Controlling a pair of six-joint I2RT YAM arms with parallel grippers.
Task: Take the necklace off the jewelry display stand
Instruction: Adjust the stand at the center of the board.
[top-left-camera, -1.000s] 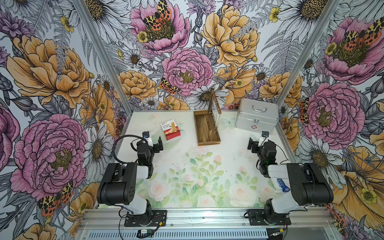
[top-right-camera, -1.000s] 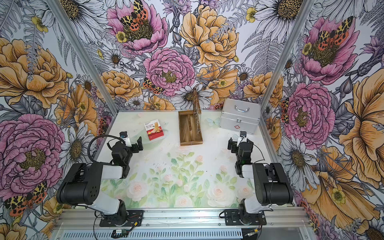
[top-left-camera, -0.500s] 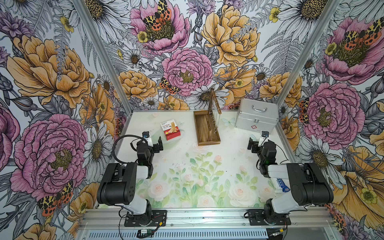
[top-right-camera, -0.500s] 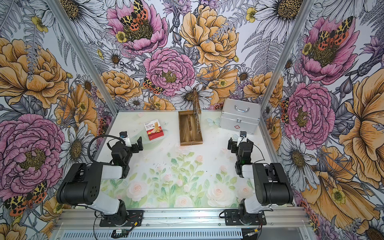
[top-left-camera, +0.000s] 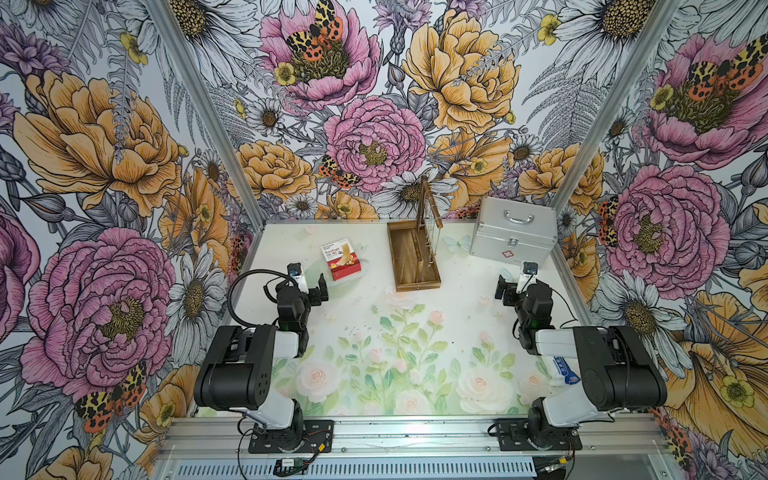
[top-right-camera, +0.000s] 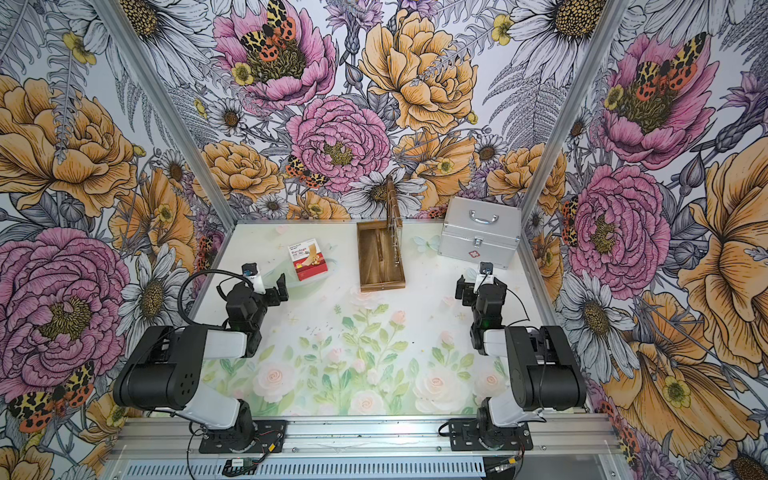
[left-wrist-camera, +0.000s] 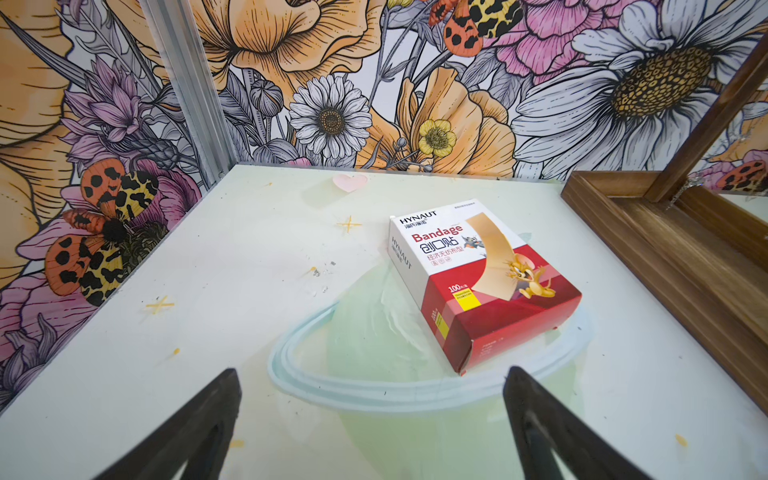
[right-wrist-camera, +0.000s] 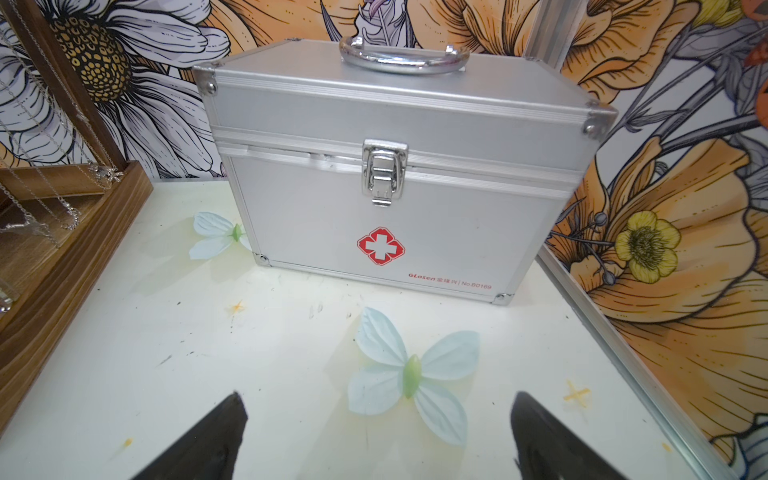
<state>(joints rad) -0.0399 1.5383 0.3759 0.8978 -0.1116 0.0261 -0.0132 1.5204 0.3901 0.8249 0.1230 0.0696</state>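
- Left gripper (top-left-camera: 311, 282) and right gripper (top-left-camera: 514, 282) stood wide open, holding nothing.
- Necklace (top-left-camera: 435, 232) hung on the front-to-back rod of the jewelry display stand (top-left-camera: 417, 286), ahead and left of the right gripper, judged the nearer.

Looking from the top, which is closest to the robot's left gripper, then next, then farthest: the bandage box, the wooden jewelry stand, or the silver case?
1. The bandage box, just ahead of the left gripper.
2. The jewelry display stand, toward the middle of the table's back half.
3. The silver case, in the back right corner.
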